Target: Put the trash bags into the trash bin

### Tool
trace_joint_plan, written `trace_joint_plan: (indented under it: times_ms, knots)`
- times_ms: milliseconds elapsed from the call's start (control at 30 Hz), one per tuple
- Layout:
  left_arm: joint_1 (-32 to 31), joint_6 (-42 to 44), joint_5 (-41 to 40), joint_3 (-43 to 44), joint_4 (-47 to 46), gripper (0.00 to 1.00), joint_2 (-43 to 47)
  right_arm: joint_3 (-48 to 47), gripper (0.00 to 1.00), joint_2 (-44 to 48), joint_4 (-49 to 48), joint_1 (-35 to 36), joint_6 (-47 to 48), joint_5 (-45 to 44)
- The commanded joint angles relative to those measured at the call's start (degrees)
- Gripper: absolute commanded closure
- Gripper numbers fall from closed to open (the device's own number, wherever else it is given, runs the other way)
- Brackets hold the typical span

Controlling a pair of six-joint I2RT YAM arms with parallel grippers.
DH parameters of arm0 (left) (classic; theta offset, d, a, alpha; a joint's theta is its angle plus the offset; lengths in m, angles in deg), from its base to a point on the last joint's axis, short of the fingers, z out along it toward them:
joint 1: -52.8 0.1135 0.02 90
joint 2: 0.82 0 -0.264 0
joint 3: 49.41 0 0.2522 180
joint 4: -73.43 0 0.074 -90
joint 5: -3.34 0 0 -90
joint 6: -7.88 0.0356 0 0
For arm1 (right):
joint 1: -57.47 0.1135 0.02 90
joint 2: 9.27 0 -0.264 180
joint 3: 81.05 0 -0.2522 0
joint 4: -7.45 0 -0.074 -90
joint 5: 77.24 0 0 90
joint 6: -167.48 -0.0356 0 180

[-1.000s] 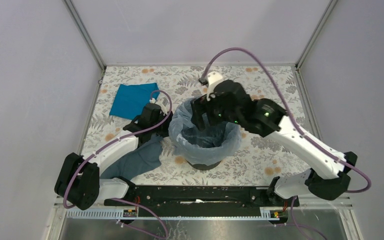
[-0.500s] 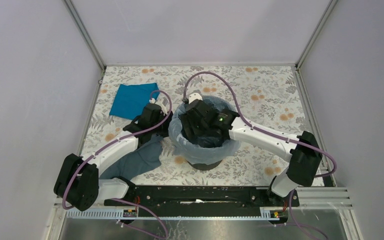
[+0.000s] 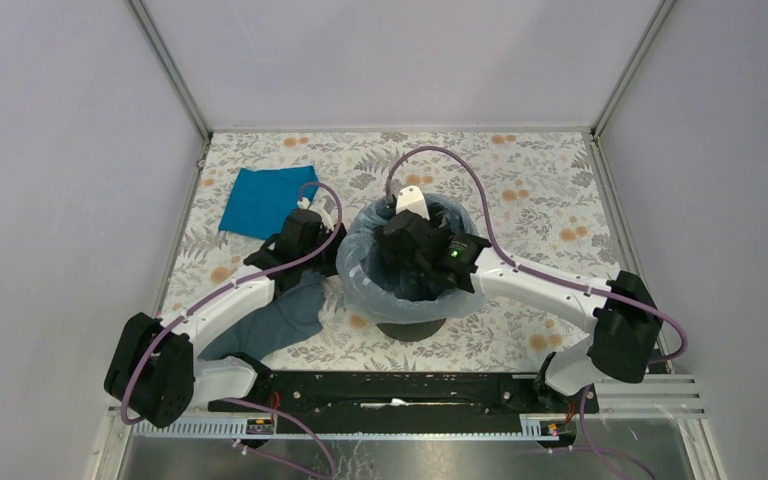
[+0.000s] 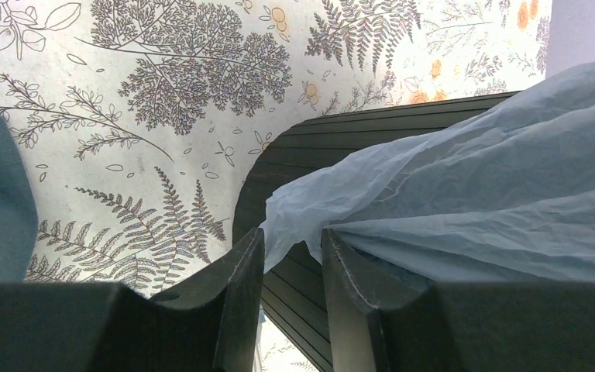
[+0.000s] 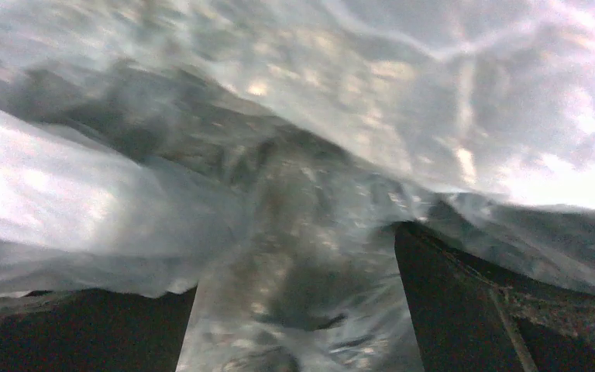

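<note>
- The dull grey-blue cloth [image 3: 278,318] lies nearest, beside the left arm, and is no part of this job.
- The trash bin [image 3: 410,328] stands mid-table. The trash bag [image 3: 358,282] lines it, its hem spilling outward over the rim.
- The right gripper [image 5: 294,310] is down inside the bin, jaws wide apart and holding nothing, with film ballooning around its fingers.
- The left gripper [image 4: 293,244] sits at the bin's outer left wall. Its jaws are a narrow gap apart with a corner of the hem at the tips; whether they pinch it I cannot tell.
- The film looks nearly weightless, limp, slippery and easy to tear. A bunched fold of hem is probably the safest place to grip, and pushes inside should be gentle.
- Farthest back lies the teal cloth [image 3: 260,198], well apart.
</note>
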Motion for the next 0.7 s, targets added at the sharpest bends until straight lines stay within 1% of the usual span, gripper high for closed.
trace_joint_plan:
  times_ms: [0, 67, 133, 300, 367, 400, 467, 500, 567, 600, 667]
  knots:
    - [-0.47, 0.06, 1.06, -0.08, -3.16, 0.62, -0.07, 2.21, 0.0, 3.42, 2.64, -0.48, 5.39, -17.12]
    - [-0.47, -0.05, 1.2, -0.17, -3.17, 0.62, 0.13, 1.68, 0.0, 2.72, 2.95, -1.32, 5.6, -16.57]
    - [-0.47, 0.03, 1.1, -0.13, -2.89, 0.62, 0.73, 0.27, 0.0, 1.91, 3.67, -1.62, 5.05, -12.14]
    - [-0.47, 0.42, -0.22, 0.08, -1.57, 0.6, 2.1, -1.92, 0.01, 2.38, 5.02, -1.4, 0.89, 11.76]
    - [-0.46, 0.47, -0.4, 0.13, -1.5, 0.6, 2.03, -1.03, 0.03, 3.14, 4.0, -1.09, -1.0, 19.43]
    - [-0.47, 0.4, -0.4, 0.15, -1.55, 0.6, 1.77, -0.73, 0.05, 3.35, 4.01, -0.94, -1.57, 21.55]
    - [-0.47, 0.18, -0.32, 0.18, -1.67, 0.6, 1.27, 0.15, 0.1, 3.58, 4.3, -0.84, -2.16, 22.66]
    - [-0.47, 0.09, -0.23, 0.23, -1.92, 0.6, 1.03, 0.93, 0.12, 3.43, 4.41, -0.8, -2.11, 21.82]
    - [-0.47, -0.11, -0.06, 0.19, -2.27, 0.6, 0.61, 2.43, 0.14, 2.57, 4.54, -0.89, -2.13, 17.68]
    - [-0.54, -0.14, 0.03, 0.12, -2.49, 0.6, 0.43, 2.59, 0.17, 1.8, 5.07, -0.88, -1.93, 15.04]
    - [-0.63, -0.26, -0.1, 0.07, -2.76, 0.6, 0.15, 3.76, 0.27, 0.24, 3.23, -0.85, -1.16, 10.33]
